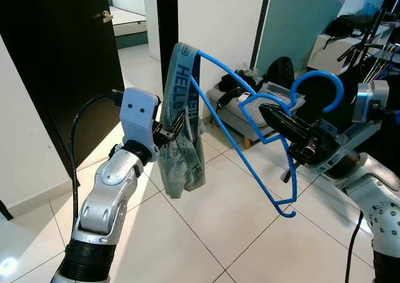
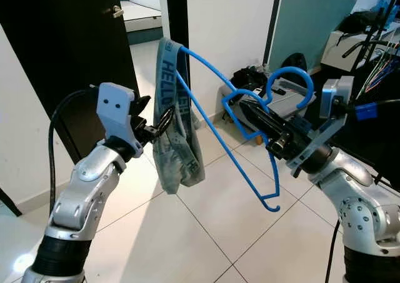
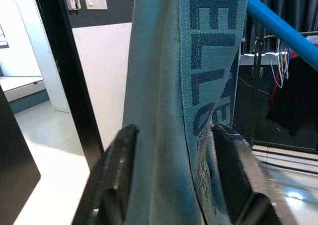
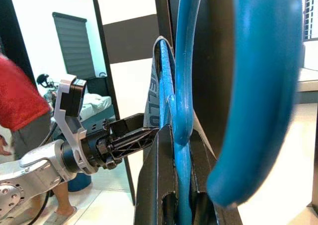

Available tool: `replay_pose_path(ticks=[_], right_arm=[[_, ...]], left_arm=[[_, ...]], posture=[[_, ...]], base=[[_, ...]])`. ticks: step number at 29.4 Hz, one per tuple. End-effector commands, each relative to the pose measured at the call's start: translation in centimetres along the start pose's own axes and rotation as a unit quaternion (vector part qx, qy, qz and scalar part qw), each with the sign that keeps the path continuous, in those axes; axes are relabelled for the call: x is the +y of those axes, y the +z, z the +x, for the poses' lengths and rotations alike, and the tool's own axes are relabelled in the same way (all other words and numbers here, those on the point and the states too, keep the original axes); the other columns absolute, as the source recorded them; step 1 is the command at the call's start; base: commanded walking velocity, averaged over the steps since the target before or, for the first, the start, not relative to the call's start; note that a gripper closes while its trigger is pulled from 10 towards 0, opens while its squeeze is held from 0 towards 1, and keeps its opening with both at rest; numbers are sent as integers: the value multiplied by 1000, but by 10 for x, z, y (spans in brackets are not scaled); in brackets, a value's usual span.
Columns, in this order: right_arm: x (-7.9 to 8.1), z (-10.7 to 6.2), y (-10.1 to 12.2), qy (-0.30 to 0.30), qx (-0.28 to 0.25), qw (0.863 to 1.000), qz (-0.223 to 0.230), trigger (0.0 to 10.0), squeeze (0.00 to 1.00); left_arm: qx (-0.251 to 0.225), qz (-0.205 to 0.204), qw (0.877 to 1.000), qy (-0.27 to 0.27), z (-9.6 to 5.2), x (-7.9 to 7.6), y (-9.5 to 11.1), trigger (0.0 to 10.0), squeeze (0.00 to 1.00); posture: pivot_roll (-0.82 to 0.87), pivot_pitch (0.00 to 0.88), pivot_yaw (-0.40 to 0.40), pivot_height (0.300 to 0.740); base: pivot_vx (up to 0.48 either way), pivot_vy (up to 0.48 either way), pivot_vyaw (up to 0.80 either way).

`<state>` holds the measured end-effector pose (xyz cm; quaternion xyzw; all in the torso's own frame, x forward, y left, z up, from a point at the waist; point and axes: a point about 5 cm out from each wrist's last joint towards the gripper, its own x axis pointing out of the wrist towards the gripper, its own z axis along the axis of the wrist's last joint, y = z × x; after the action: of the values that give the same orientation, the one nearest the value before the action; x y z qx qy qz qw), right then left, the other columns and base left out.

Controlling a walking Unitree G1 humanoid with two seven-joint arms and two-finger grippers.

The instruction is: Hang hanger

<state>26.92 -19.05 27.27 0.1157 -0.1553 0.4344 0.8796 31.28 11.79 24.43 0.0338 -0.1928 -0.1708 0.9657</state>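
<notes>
A blue plastic hanger (image 1: 247,130) is held up in the air, its hook (image 1: 320,86) curving over my right gripper (image 1: 269,115), which is shut on the hanger's neck (image 4: 180,135). A light blue-grey garment (image 1: 182,133) with dark lettering hangs draped over the hanger's far shoulder. My left gripper (image 1: 176,128) is open around the cloth (image 3: 169,135) partway down, a black finger (image 3: 117,175) on each side of the fabric.
A dark open door (image 1: 59,52) stands at the left. A low grey seat with bags (image 1: 250,102) sits by the wall behind. A clothes rack with dark garments and cables (image 1: 375,39) is at the right. A person in red (image 4: 22,115) stands behind.
</notes>
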Motion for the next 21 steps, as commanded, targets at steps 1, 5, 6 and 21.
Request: replay_pose_path(ticks=[1, 5, 6, 21], right_arm=[[4, 2, 10, 14, -12, 1000, -14, 10000, 0], [4, 2, 11, 13, -12, 1000, -15, 10000, 0], [4, 2, 11, 13, -12, 1000, -15, 10000, 0], [-24, 1, -16, -113, 71, 990, -53, 10000, 0]], left_arm=[[0, -3, 1000, -5, 2, -1, 0, 0, 0], [0, -6, 1000, -8, 2, -3, 0, 0, 0], [0, -6, 1000, -8, 2, -3, 0, 0, 0], [-17, -3, 1000, 2, 3, 4, 10, 0, 0]], posture=[[-60, 0, -29, 740], [-61, 0, -28, 740], [-61, 0, -28, 740], [-52, 0, -37, 740]], base=[[0, 0, 0], [0, 0, 0], [0, 0, 0], [0, 0, 0]])
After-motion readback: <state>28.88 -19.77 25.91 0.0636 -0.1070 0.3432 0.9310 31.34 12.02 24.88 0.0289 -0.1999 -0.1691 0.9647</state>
